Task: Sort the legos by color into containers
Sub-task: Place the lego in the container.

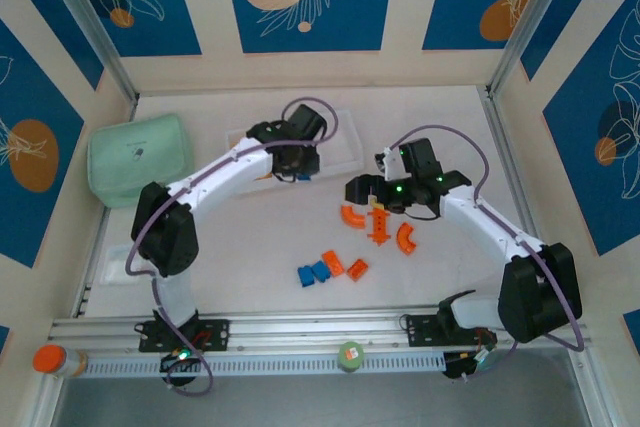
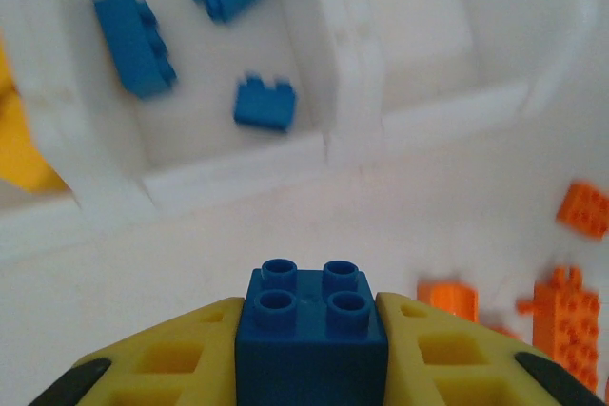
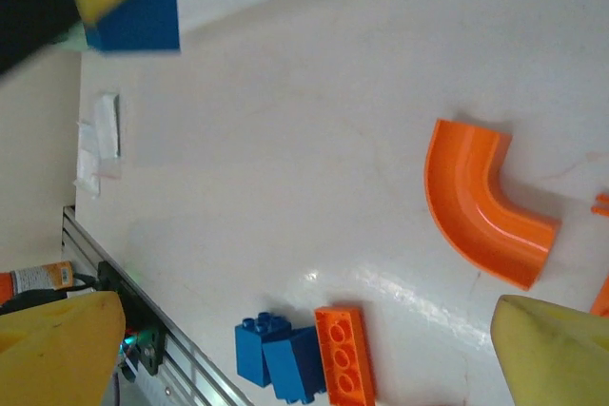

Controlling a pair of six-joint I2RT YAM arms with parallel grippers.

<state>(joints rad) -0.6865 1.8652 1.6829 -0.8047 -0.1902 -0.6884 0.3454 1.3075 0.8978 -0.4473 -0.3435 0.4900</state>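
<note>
**Left gripper (image 2: 312, 354) clamped on a small blue four-stud plastic brick (image 2: 312, 316), just short of the tray.**

The brick sat studs-up between the yellow fingers (image 2: 181, 354), close to the front wall of the translucent white three-compartment plastic tray (image 2: 228, 170). The tray's middle compartment held three blue bricks (image 2: 265, 104), with a yellow-orange brick (image 2: 19, 149) in the compartment left of it. The step would go best, I judge, by crossing that wall, centring over the middle compartment and releasing low so nothing bounced out. The right gripper (image 3: 304, 349) hung with jaws wide apart above a red-orange curved arch (image 3: 481, 202).
</note>
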